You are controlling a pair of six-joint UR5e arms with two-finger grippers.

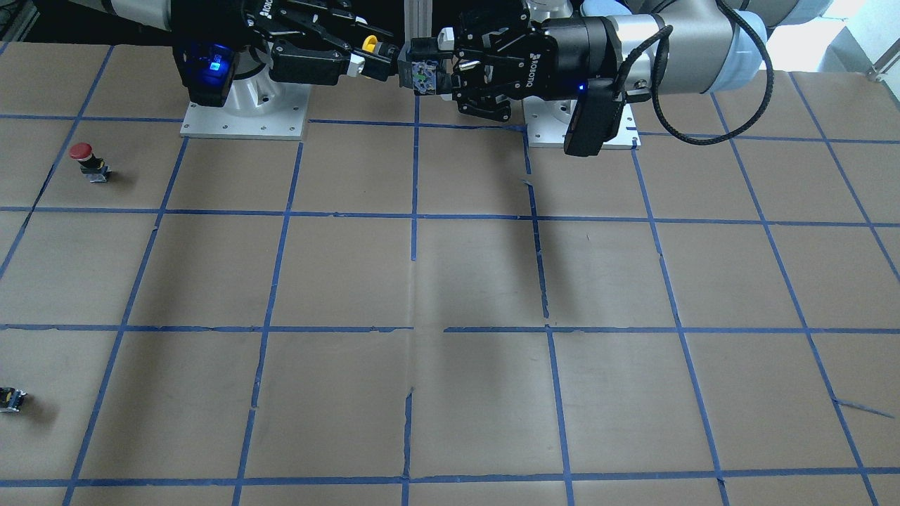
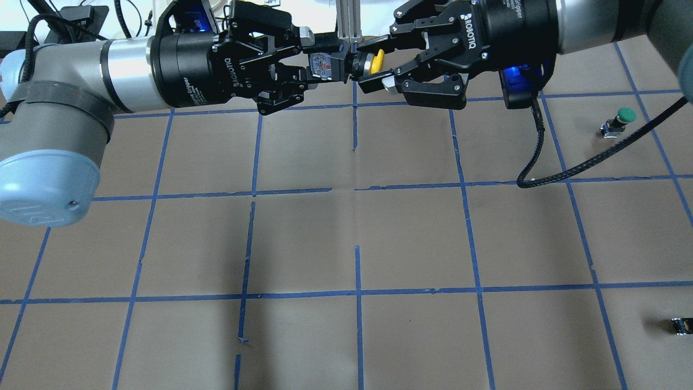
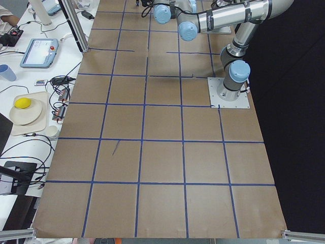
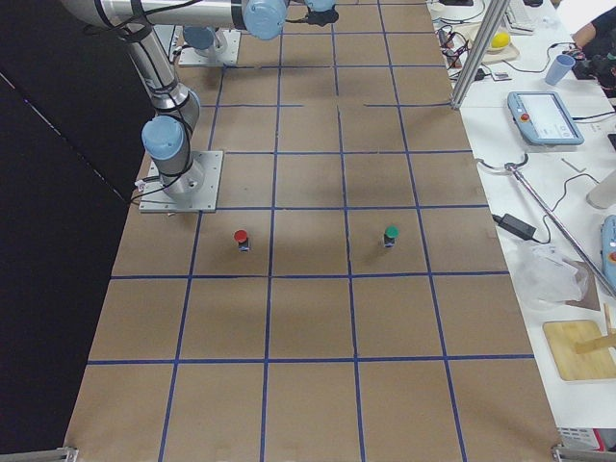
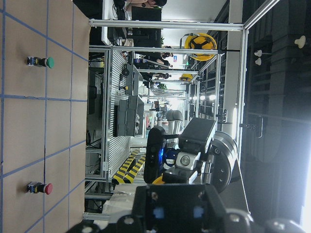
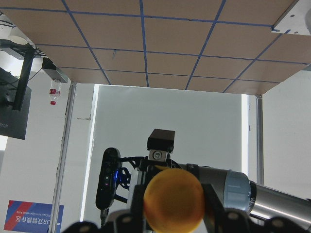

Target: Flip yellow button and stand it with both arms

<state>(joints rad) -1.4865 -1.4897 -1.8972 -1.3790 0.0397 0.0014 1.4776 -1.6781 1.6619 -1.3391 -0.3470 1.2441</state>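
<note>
Yellow button (image 2: 376, 61): aloft, lying sideways, midway between the table's (image 2: 411, 227) end edges.
Left pincer (image 2: 324, 64): I have it clamped on the block body.
Right pincer (image 1: 369, 49): mine stands spread around the cap.
Risk: if I release left before right pinches, it drops.
Hidden: whether right already touches the cap.

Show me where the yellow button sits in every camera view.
Front-facing: yellow button, top centre.
Overhead: top centre.
Exterior left: not discernible.
Exterior right: not discernible.
Left wrist: yellow sliver, bottom centre.
Right wrist: blurred cap, bottom centre.
Shared landmark: red-capped button, also in exterior right and left wrist.
</note>
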